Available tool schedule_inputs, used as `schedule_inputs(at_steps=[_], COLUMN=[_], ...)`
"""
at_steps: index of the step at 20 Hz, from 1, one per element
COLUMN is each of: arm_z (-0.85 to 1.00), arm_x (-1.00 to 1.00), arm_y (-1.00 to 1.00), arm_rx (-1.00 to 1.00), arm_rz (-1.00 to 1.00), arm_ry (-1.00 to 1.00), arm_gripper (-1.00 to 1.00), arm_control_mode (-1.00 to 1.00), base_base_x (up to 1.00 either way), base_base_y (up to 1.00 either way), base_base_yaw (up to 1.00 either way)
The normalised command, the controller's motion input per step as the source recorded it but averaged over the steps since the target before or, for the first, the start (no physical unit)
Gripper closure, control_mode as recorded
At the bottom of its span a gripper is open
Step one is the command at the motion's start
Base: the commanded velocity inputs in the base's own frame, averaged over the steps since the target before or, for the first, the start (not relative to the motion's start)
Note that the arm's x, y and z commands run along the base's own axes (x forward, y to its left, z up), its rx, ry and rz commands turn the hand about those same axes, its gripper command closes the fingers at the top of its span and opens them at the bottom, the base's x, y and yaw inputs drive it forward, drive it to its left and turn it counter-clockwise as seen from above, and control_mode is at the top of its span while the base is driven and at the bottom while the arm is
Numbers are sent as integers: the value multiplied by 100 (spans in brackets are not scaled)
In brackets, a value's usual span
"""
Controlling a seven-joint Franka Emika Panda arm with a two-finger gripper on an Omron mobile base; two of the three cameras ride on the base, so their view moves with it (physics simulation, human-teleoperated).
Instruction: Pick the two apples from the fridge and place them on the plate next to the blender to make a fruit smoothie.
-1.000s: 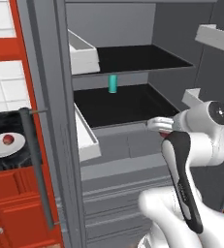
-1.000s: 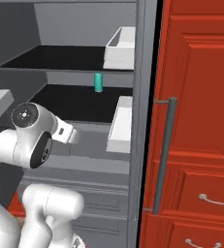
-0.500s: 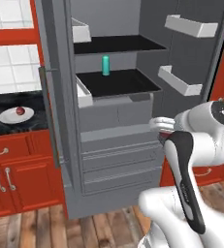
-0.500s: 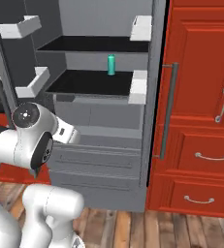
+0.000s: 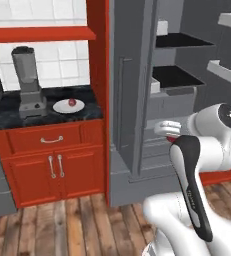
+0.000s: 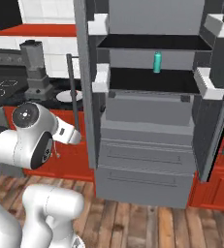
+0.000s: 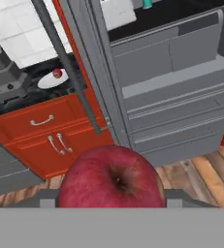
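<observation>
One apple (image 7: 111,177) clenched in hand; other apple (image 5: 72,102) on plate (image 5: 63,106).

Glossy white arm (image 5: 207,140), rounded links, dark joint covers.

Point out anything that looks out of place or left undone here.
The fridge stands wide open, with a teal cylinder alone on its shelf. Otherwise things are orderly: one apple on the plate beside the blender, another apple at the gripper.
</observation>
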Motion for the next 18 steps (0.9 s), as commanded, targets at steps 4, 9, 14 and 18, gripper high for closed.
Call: schedule_inputs(at_steps=[4, 9, 14, 18], arm_z=[0, 0, 0, 0], arm_x=[0, 0, 0, 0], arm_y=[0, 0, 0, 0], arm_rx=[0, 0, 0, 0], arm_rz=[0, 0, 0, 0], arm_ry=[0, 0, 0, 0], arm_gripper=[100, 100, 100, 100], arm_control_mode=[100, 100, 100, 100], base_base_x=[38, 95, 100, 99], base_base_y=[100, 100, 65, 4], base_base_yaw=[17, 3, -10, -26])
